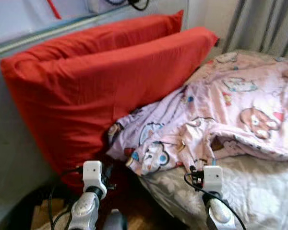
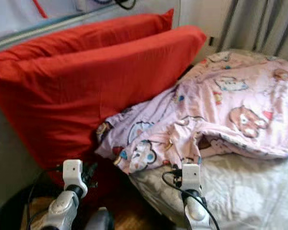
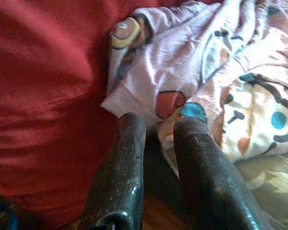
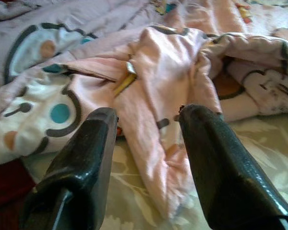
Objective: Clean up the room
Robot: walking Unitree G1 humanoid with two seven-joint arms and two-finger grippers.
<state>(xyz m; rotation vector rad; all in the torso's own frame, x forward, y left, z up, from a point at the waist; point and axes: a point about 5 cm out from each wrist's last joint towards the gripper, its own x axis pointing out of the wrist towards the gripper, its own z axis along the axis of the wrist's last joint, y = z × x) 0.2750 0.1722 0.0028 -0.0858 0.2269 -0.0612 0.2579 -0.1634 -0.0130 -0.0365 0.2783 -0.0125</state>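
The rumpled blanket [image 1: 221,115] lies across the bed [image 1: 259,191] at centre-right of the frame, its hanging fold just ahead of the nearer, part-open, empty right pincer [image 4: 146,124]; the left pincer [image 3: 158,132], narrowly open and empty, faces its corner.

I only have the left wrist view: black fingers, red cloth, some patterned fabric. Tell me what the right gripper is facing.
Observer: The right gripper is open, its fingers either side of a hanging fold of the pink cartoon-print blanket, not yet closed on it.
Operator: Give me the wider layout.
Observer: From the head camera, the blanket lies crumpled across the bed, over a pale leaf-patterned sheet.
Operator: Say what the red cloth is.
Observer: One large folded red cushion standing on edge against the wall, on the robot's left of the blanket.
Operator: Report what is under my left gripper.
Observer: The left gripper sits low by the bed's corner, above what looks like wooden floor.
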